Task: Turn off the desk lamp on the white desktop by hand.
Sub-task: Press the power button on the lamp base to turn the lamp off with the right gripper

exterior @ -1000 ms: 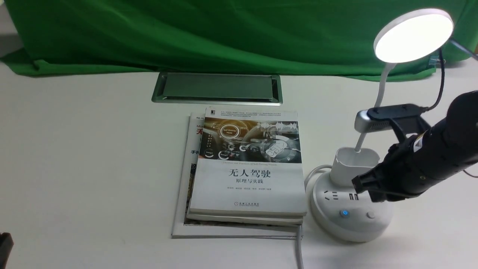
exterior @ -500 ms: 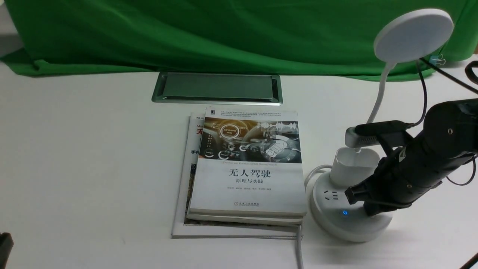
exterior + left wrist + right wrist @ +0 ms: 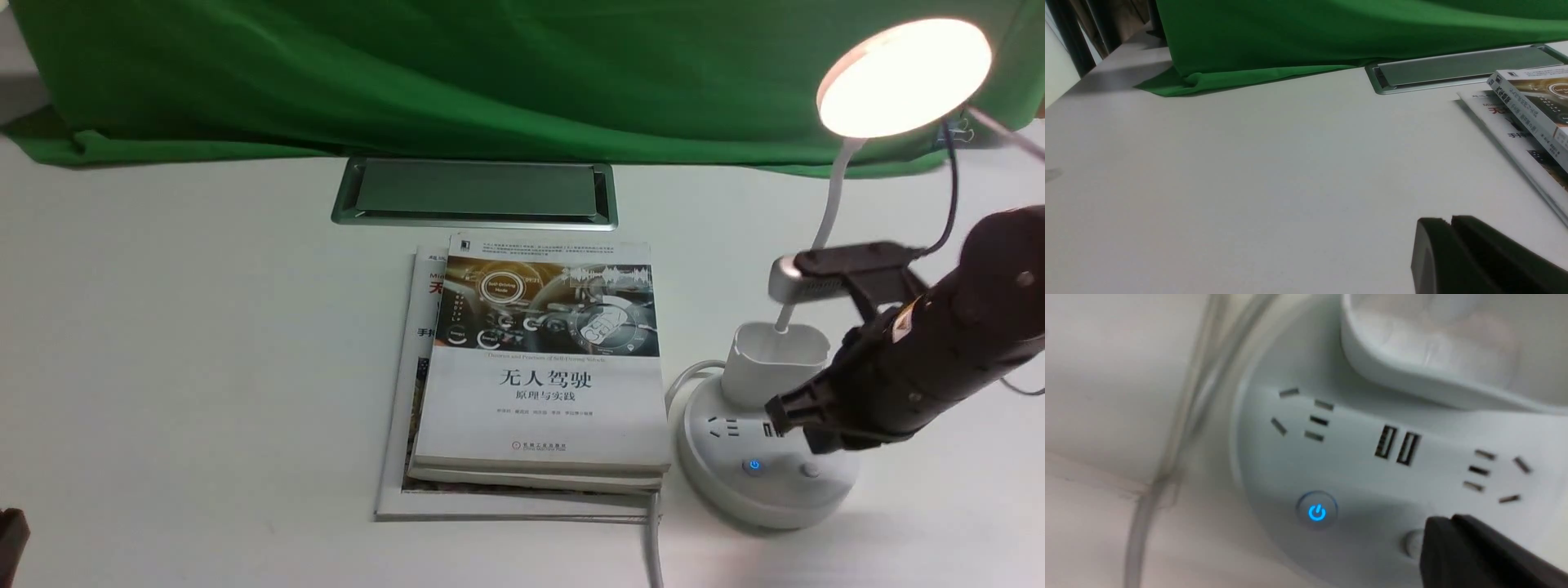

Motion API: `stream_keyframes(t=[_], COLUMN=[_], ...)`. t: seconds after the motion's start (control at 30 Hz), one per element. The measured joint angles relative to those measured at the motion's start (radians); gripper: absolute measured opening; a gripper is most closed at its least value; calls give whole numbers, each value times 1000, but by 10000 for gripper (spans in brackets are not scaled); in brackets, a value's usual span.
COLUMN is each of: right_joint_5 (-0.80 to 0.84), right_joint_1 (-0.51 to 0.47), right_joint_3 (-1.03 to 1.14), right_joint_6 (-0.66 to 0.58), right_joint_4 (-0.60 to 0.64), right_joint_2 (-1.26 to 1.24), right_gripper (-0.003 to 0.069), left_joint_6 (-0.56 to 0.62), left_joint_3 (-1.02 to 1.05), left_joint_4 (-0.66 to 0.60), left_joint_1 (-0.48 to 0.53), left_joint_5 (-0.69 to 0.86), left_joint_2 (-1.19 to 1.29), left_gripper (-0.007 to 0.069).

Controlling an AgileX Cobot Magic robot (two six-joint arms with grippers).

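Observation:
The desk lamp stands at the right of the white desktop (image 3: 204, 343). Its disc head (image 3: 902, 77) glows warm yellow. Its round base (image 3: 735, 498) shows a blue-lit power button (image 3: 753, 465) and a plain round button (image 3: 810, 469). My right gripper (image 3: 788, 415) is shut and empty, with its tip just above the base, close over the plain button. In the right wrist view the shut tip (image 3: 1447, 527) partly covers that button (image 3: 1412, 542), beside the blue button (image 3: 1316, 511). My left gripper (image 3: 1449, 222) is shut and empty, low over bare desktop.
A stack of books (image 3: 543, 367) lies just left of the lamp base. The silver-framed hatch (image 3: 475, 193) sits behind the books, and the green cloth (image 3: 408, 73) hangs along the back. The lamp's white cable (image 3: 653, 547) runs off the front edge.
The lamp head shone white a second ago, was dark half a second ago with my right gripper pressed down on the base, and now glows warm yellow. The gripper has lifted slightly.

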Motion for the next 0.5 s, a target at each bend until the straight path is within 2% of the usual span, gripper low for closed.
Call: stream_keyframes(t=[0.27, 0.5], right_joint_5=[-24, 28], right_joint_1=[-2, 2], right_joint_3=[-14, 4], right_joint_6=[0, 0], right_joint_4=[-1, -1], right_joint_2=[67, -25], right_gripper=[46, 46], left_joint_6=[1, 1], left_joint_3=[0, 0], left_joint_4=[0, 0], left_joint_1=[0, 0], left_joint_5=[0, 0], left_joint_2=[0, 0], left_gripper=[20, 20])
